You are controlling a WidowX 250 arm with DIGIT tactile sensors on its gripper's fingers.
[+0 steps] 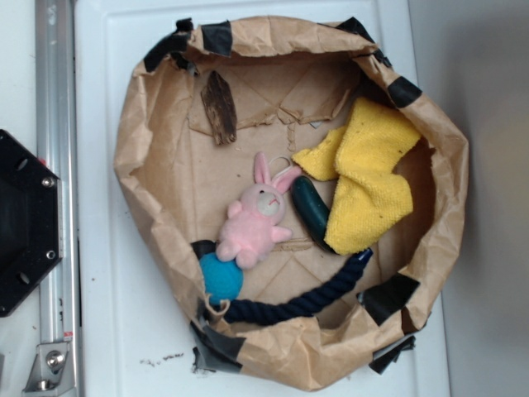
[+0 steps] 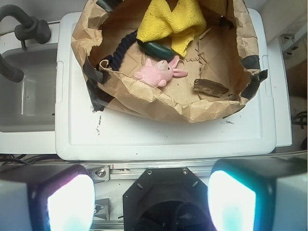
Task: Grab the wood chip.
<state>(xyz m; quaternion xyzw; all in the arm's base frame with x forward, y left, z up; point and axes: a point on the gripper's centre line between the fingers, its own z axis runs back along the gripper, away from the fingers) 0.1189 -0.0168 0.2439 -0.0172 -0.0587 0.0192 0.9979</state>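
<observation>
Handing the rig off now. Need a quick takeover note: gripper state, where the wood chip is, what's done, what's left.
Gripper: open, empty, held back over the rail short of the paper bag.
Wood chip: lying flat on the bag floor near the rim, apart from the pink bunny and the dark green cylinder, nothing on top of it.
Done: nothing gripped yet.
Left: move over the bag, descend past the rim, close on the chip, lift.

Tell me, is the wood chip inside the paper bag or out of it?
Inside. The wood chip lies flat on the paper bag's floor, apart from the pink bunny.
</observation>
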